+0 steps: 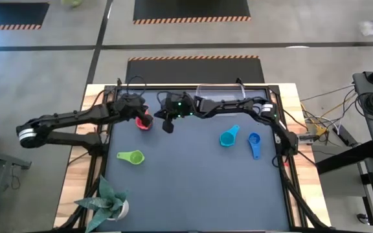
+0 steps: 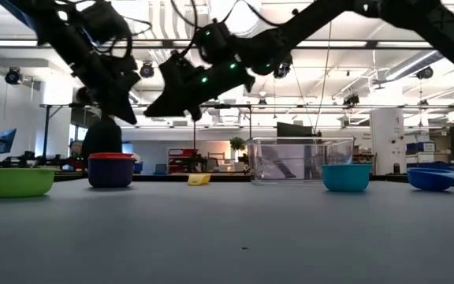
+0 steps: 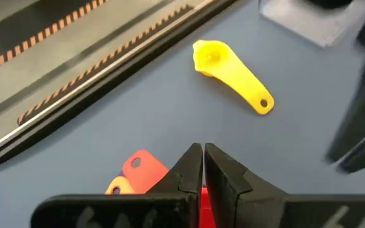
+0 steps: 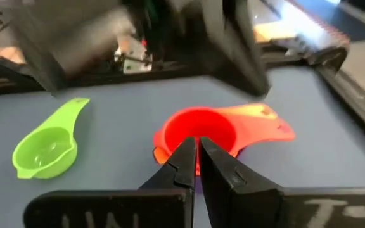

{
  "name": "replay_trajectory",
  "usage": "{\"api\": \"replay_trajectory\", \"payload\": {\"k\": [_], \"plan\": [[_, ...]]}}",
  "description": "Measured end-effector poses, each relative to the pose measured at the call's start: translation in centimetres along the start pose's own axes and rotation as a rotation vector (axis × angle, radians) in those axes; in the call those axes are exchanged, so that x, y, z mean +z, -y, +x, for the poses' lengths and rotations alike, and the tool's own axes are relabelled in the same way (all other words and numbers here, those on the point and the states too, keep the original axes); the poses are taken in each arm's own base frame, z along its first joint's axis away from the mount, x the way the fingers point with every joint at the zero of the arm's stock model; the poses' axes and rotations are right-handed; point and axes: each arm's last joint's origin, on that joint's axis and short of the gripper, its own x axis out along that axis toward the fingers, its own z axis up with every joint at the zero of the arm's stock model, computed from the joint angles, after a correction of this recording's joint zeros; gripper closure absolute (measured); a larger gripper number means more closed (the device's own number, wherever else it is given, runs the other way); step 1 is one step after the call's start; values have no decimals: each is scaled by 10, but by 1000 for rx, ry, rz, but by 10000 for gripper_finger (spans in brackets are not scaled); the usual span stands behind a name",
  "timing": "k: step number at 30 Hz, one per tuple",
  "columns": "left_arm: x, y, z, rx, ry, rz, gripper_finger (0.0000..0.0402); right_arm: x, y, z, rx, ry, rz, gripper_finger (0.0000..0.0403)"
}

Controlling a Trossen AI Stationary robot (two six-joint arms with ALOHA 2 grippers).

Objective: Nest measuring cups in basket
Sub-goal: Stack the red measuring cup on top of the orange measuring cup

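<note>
Measuring cups, smooth moulded plastic scoops with round bowls and short flat handles, lie scattered on the dark matte table mat (image 1: 193, 188). A nested stack with a red cup (image 4: 198, 134) uppermost stands at the far left of the mat; in the low view its lower part is dark purple-blue with a red rim, and the left wrist view shows red and orange handle tabs fanned out beside it. The green cup (image 1: 132, 156) sits nearer the front left, apart from the stack. The yellow cup (image 3: 230, 75), a tapered handle with a small hole at its end, lies near the far edge. The cyan cup (image 1: 228, 137) and the blue cup (image 1: 254, 142) rest close together on the right half.

The basket (image 2: 300, 160), a clear thin-walled rectangular bin with rounded corners, stands upright at the far edge, right of centre; no cup shows inside it.

The left gripper (image 3: 203, 166) hangs just above the stack, its two dark wedge-shaped fingers pressed together on nothing. The right gripper (image 4: 195, 161) points at the same stack from the other side, fingers likewise pressed together and empty.

A spiky-leaved potted plant (image 1: 106, 200) stands at the front left corner.
</note>
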Motion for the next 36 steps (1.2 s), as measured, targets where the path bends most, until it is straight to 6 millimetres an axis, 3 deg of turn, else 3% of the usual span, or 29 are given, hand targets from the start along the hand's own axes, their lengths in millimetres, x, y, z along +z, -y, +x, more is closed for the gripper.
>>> {"api": "replay_trajectory", "payload": {"k": [9, 15, 21, 27, 36], "plan": [[19, 0, 37, -81, -174, 71, 402, -15, -5, -5, 11, -36, -26, 394], [15, -11, 63, -34, -349, 17, 402, -13, -5, -6, 8, -31, -36, 394], [14, -9, 77, -17, -400, 9, 402, -15, -4, -6, 6, -46, -35, 394], [12, -10, 79, 26, -409, 0, 402, -16, -3, -6, 0, -50, -33, 394], [13, -14, 67, 84, -411, -29, 402, -14, -4, -6, 9, -28, -38, 394]]}}
